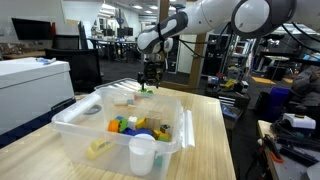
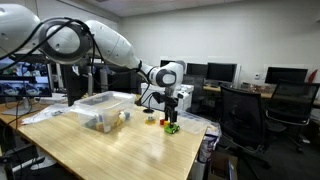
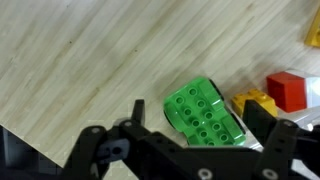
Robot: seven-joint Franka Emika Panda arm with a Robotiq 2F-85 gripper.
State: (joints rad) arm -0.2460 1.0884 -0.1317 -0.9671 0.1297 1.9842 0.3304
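My end effector (image 3: 198,130) hangs wide over one green block (image 3: 205,110), studded plastic; one yellow block (image 3: 254,102) and one red block (image 3: 287,88) lie beside it on the wood-grain table (image 3: 80,60).

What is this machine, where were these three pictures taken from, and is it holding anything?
This is a white robot arm ending in a two-fingered gripper. Two pictures come from cameras in the room; the third from a camera on the wrist, looking down. On the wooden table stands a clear plastic bin of coloured blocks, a white cup at its corner. The gripper is open and holds nothing: a green block lies between its fingers, a yellow block and a red block beside it.
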